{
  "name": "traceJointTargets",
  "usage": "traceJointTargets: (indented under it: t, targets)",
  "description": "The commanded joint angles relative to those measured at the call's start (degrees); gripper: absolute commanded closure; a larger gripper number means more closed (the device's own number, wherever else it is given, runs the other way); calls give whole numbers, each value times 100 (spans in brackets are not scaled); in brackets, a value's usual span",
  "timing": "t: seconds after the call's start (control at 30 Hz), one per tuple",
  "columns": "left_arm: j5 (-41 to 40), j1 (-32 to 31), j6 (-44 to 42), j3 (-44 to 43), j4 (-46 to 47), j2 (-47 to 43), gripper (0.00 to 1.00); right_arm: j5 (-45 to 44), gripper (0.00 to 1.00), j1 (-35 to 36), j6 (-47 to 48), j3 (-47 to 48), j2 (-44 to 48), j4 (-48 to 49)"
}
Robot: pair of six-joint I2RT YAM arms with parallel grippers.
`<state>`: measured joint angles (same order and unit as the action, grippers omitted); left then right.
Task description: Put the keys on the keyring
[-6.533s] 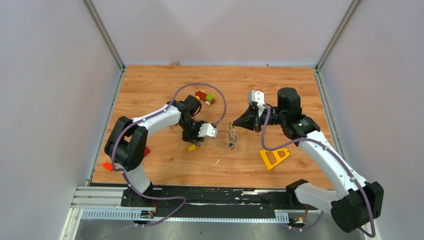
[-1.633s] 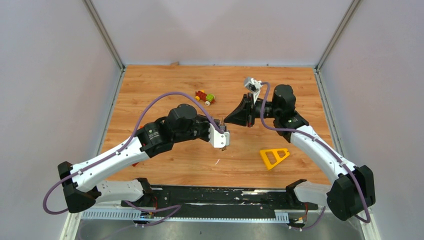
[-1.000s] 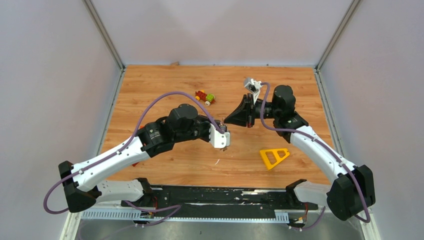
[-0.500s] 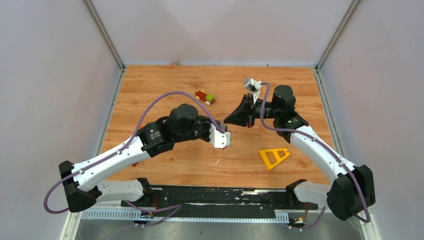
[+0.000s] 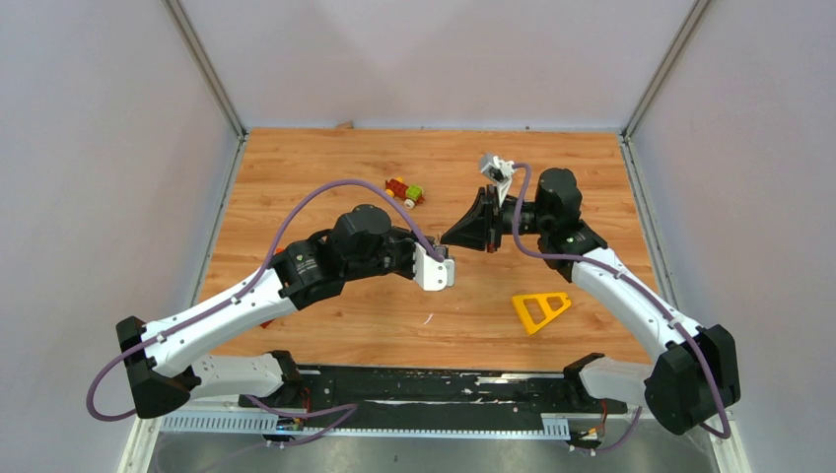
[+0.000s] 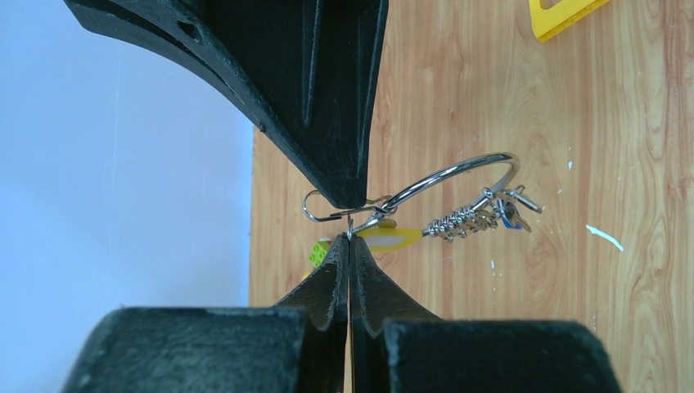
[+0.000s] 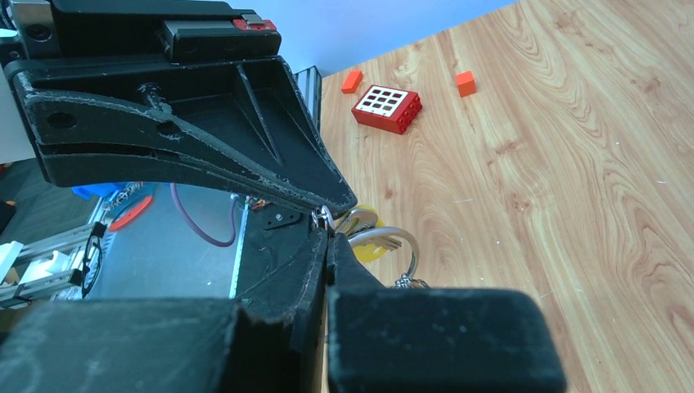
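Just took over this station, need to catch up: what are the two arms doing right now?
Both arms meet tip to tip above the wooden table. The right gripper is shut on the wire keyring, which hangs aloft with a few keys dangling from it. The left gripper is shut on what looks like the yellow-tagged key, held against the ring's end.

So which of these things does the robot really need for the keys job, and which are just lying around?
For the job: the keyring, the keys, the left gripper shut on a key, the right gripper shut on the keyring.
Just lying about: the toy car, the yellow triangle, the red block, the small orange blocks.
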<state>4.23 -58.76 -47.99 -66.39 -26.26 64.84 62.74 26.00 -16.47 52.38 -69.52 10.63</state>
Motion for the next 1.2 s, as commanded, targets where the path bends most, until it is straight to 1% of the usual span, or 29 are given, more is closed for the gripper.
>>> traceJointTargets:
  t: [0.0, 0.73, 1.17]
  targets:
    - [34, -25, 90, -262, 276, -11, 100, 89, 100, 54, -27, 7, -20, 290]
    - [35, -24, 135, -339, 257, 50, 100, -102, 100, 102, 30, 50, -42, 114]
    - [-341, -109, -142, -194, 287, 91, 100, -443, 100, 115, 254, 176, -129, -310]
